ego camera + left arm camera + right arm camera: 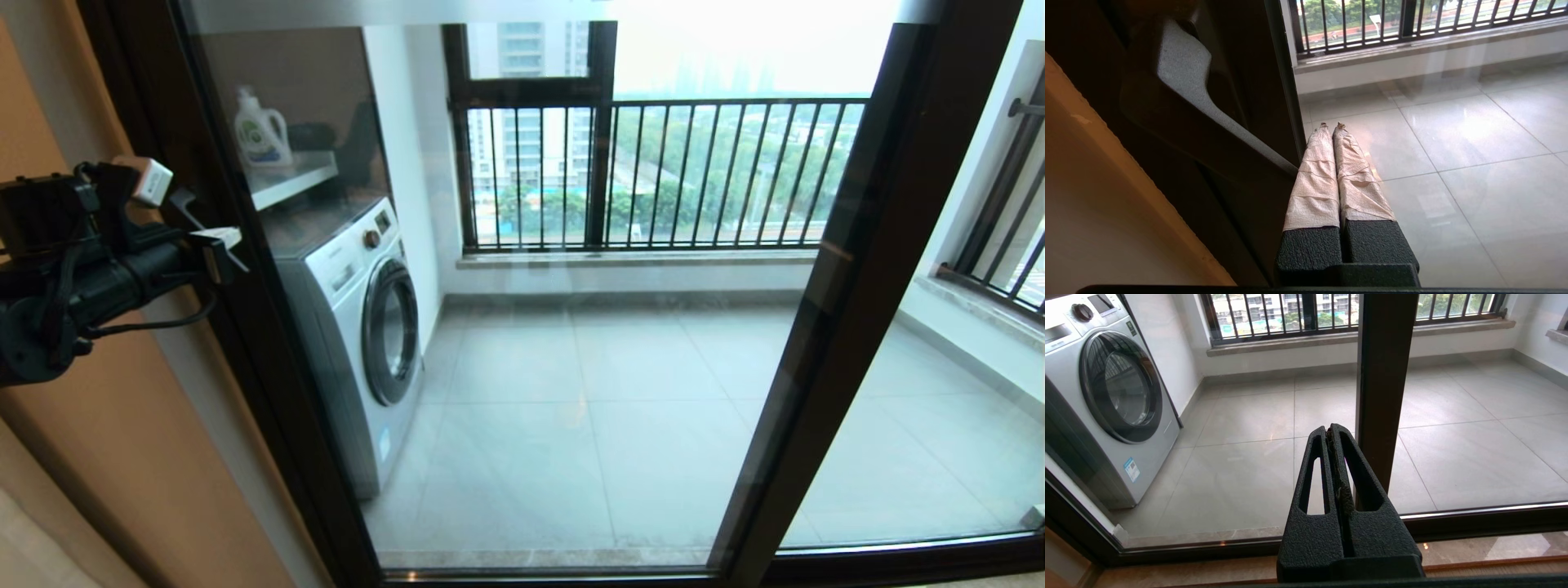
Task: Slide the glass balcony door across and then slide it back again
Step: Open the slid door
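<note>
The glass balcony door (588,384) fills the head view, a clear pane in a dark frame whose left stile (245,343) stands against the tan wall. Its dark handle (1184,94) shows in the left wrist view, slanting along that stile. My left gripper (1331,125) is shut with nothing between its paper-taped fingers (1314,179); it lies beside the handle's end, close to the glass. My left arm (98,269) hangs at the far left. My right gripper (1329,428) is shut and empty, low before the middle stile (1384,388), out of the head view.
Behind the glass stand a white washing machine (359,327), a shelf with a detergent bottle (260,131), a grey tiled floor (620,457) and the black-barred railing (669,171). A second glass panel (922,425) lies right of the stile. The tan wall (122,457) borders the left.
</note>
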Available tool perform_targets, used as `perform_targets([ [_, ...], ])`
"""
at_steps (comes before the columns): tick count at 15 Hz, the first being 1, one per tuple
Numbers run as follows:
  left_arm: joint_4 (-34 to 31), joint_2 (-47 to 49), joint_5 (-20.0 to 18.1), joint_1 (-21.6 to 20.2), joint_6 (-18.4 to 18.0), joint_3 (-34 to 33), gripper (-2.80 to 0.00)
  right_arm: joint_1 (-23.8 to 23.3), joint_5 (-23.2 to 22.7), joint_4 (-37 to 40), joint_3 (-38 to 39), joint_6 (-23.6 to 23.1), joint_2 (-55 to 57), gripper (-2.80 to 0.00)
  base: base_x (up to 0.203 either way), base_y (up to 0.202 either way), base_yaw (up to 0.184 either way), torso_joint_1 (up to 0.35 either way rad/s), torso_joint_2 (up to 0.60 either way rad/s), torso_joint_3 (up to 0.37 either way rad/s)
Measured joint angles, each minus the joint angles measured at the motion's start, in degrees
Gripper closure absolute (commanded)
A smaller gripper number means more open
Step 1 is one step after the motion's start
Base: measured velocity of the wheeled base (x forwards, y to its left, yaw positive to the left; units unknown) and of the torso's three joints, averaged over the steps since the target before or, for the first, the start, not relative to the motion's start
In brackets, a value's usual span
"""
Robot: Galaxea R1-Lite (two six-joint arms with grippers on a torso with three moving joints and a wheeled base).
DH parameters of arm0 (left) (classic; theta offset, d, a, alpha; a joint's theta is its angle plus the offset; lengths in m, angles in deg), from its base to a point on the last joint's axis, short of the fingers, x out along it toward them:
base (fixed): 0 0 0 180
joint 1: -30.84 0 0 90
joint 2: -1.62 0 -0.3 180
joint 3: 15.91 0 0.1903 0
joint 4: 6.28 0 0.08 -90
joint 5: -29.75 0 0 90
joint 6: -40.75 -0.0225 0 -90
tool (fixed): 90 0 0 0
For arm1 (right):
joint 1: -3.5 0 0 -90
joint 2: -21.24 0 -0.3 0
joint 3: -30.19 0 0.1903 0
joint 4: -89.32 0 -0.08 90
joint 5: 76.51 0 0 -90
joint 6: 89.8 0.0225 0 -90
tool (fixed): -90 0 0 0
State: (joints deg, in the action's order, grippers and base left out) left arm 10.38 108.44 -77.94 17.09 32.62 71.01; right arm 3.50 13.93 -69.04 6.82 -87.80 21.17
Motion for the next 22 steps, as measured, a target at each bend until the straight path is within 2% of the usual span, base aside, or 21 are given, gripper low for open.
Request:
perform_targets([
  [10,2.3,1.67,-0.03,-5.37,-0.6,-2.67,0.0,0.02,0.02,0.05,0.0,0.01,0.0,0.0,0.0,0.0,0.0,0.0,0.0,0.0],
  [18,2.8,1.02,-0.35,-5.64,-0.93,-2.86,0.0,0.0,-0.02,0.0,0.0,0.01,0.0,0.0,0.0,0.0,0.0,0.0,0.0,0.0],
  [22,2.97,-3.23,0.12,-2.93,-0.62,-5.23,0.0,0.0,-0.02,0.0,0.0,0.0,0.0,0.0,0.0,0.0,0.0,0.0,0.0,0.0],
])
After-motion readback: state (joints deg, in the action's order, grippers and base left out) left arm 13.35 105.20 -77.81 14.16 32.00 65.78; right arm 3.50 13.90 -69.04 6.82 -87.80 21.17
